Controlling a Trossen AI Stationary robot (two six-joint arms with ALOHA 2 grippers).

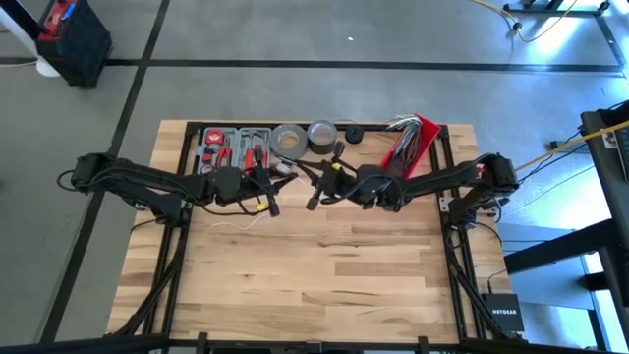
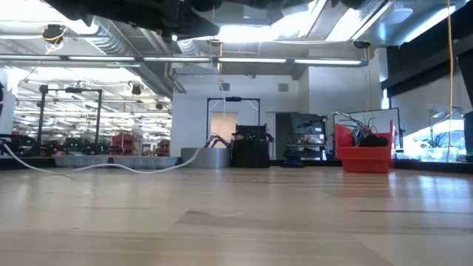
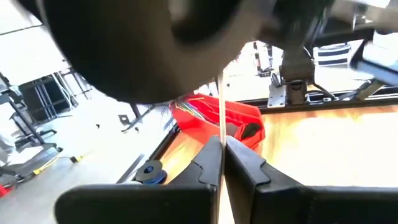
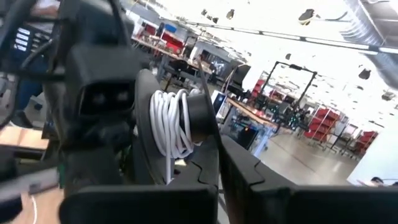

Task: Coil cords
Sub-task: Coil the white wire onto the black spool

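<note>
The long white cord runs from a slack stretch on the table (image 1: pixel 236 224) up to my two grippers, which meet above the table's far middle. In the low view the cord lies along the table (image 2: pixel 111 167) and a strand rises straight up (image 2: pixel 219 81). My left gripper (image 1: pixel 270 192) is shut on the cord (image 3: pixel 221 112). My right gripper (image 1: pixel 316 187) is shut on a round black puck (image 4: pixel 202 115) with several turns of white cord (image 4: pixel 169 121) wound beside it. A thin dark cord shows at the far edge. My left gripper pinches a single strand of the white cord (image 3: pixel 221 134) between its two fingertips (image 3: pixel 245 162). The strand runs straight on from the fingers toward the dark puck close in front. It is held clear of the table. My right gripper pinches the thin rim of the black puck (image 4: pixel 211 134) between its two fingertips (image 4: pixel 239 165). The puck stands edge-on to the fingers, lifted clear of the table. The white turns sit on its side toward my left gripper.
A grey tape roll (image 1: pixel 288 140), a black tape roll (image 1: pixel 321 133), an open tool case (image 1: pixel 231 147) and a red bin of wires (image 1: pixel 413 143) line the far edge. The near half of the wooden table (image 1: pixel 324 285) is bare.
</note>
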